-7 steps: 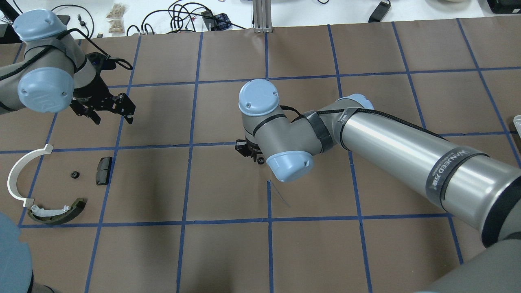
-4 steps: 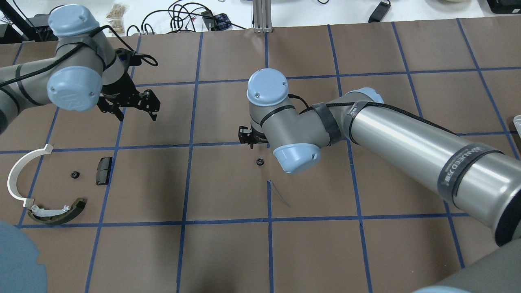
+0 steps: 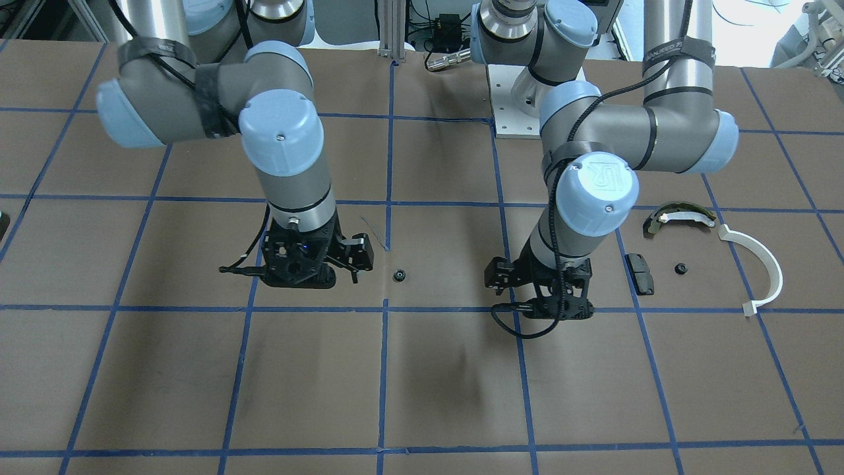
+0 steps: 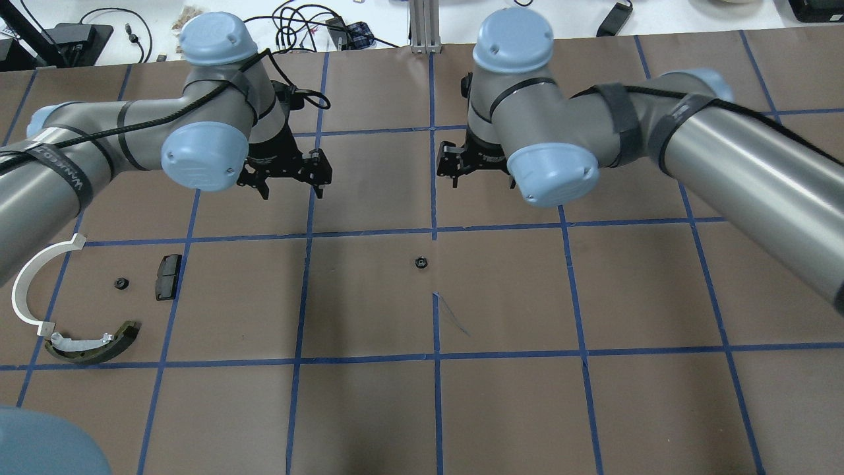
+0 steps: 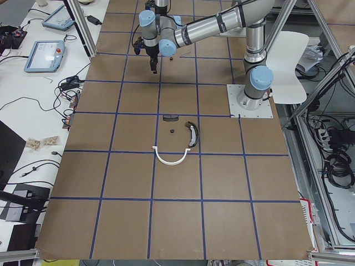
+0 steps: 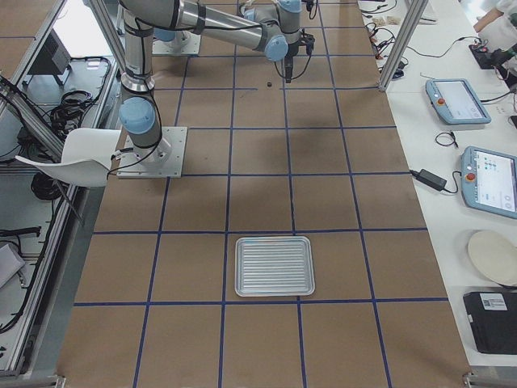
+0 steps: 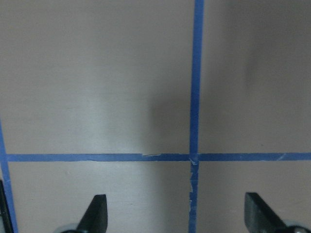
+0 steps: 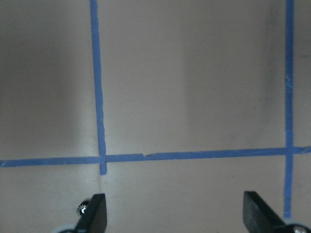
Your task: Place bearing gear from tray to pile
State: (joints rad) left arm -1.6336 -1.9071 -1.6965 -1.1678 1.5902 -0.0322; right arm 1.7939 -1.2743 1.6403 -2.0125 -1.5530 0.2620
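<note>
Brown paper crossed by blue tape lines covers the table [image 4: 369, 409]. A small black gear [image 4: 421, 263] lies alone near its middle, touching nothing. Both arms hang above the table beyond it, one to each side.

The left hand [image 7: 177, 216] is spread wide and holds nothing; its wrist view shows only bare paper and tape between the fingertips. The right hand [image 8: 177, 216] is also spread and holds nothing; its wrist view shows the gear just beside one fingertip at the lower edge.

The pile lies well apart on the robot's left. It is made up of a white plastic arc [image 4: 30, 284], an olive curved piece [image 4: 92, 343], a black pad [image 4: 168, 276] and a second small gear [image 4: 120, 284].

A ribbed metal tray [image 6: 273, 266] sits far off toward the robot's right end of the table, with no part visible in it.

The task looks roughly halfway done: the gear is out of the tray but has not reached the pile. The next move probably calls for the left hand, which is nearer the pile, to descend squarely over the gear, pinch its small rim without nudging it, and carry it across to set it among the pile.
</note>
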